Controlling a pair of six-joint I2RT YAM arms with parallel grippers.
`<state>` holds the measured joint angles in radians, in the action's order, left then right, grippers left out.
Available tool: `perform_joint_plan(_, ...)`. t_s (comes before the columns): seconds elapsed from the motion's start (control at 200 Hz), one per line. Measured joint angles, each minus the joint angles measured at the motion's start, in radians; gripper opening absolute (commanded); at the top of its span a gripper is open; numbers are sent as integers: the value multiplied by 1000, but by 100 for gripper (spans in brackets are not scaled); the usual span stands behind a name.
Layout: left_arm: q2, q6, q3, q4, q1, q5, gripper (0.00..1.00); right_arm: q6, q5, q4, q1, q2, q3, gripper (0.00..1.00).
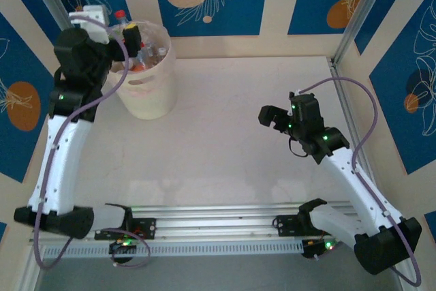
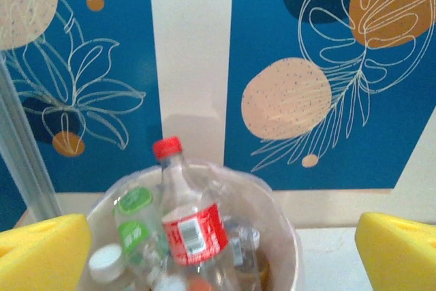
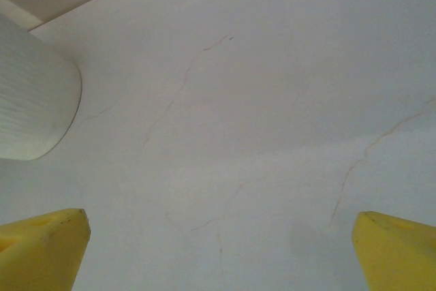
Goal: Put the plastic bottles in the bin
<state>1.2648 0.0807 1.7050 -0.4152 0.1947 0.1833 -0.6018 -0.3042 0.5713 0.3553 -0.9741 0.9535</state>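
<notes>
The tall round pale plastic bin [image 1: 146,90] stands on the white surface [image 1: 231,148]. It is in the far left corner, close to the blue and cream wall with leaf drawings [image 2: 327,66]. The plastic bottles are inside it.

A clear plastic bottle with a red cap and a red label [image 2: 194,233] stands up tall in the middle. Its cap pokes up above the rim. Just to its left is a bottle with a green cap and a green label [image 2: 135,202]. Lower down on the left is a bottle with a white cap [image 2: 107,262]. More clear bottles sit under and behind these, but they are hard to tell apart.

The left pincer [image 2: 219,264] hangs over the bin. Its two yellow fingers [image 2: 41,253] are wide apart, one at each side of the left wrist view. It is open and holds nothing. The fingers are up above the bottles and do not touch them.

The right pincer [image 3: 219,253] is well away from the bin, over the right side of the surface. It is wide open too, with nothing between its yellow fingers. Under it is bare white surface with a few thin lines on it. In the right wrist view, the pale round side of the bin shows at the left edge.
</notes>
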Motion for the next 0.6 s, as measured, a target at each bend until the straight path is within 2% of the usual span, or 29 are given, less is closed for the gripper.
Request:
perform_joint_plan(0.12,14,-2,29,-45,0,35,89,0,-4,4,-8,23,0,99)
perform_joint_plan(0.275,249,-4,323,-158,-10,95,66,0,-3,16,-10,26,0,99)
perform_joint_plan(0.455,568,8,690,-322,-75,96,61,-1,-3,37,-13,34,0,99)
perform_joint_plan(0.6,713,46,801,-401,-138,18,57,-5,-3,51,-17,48,0,99)
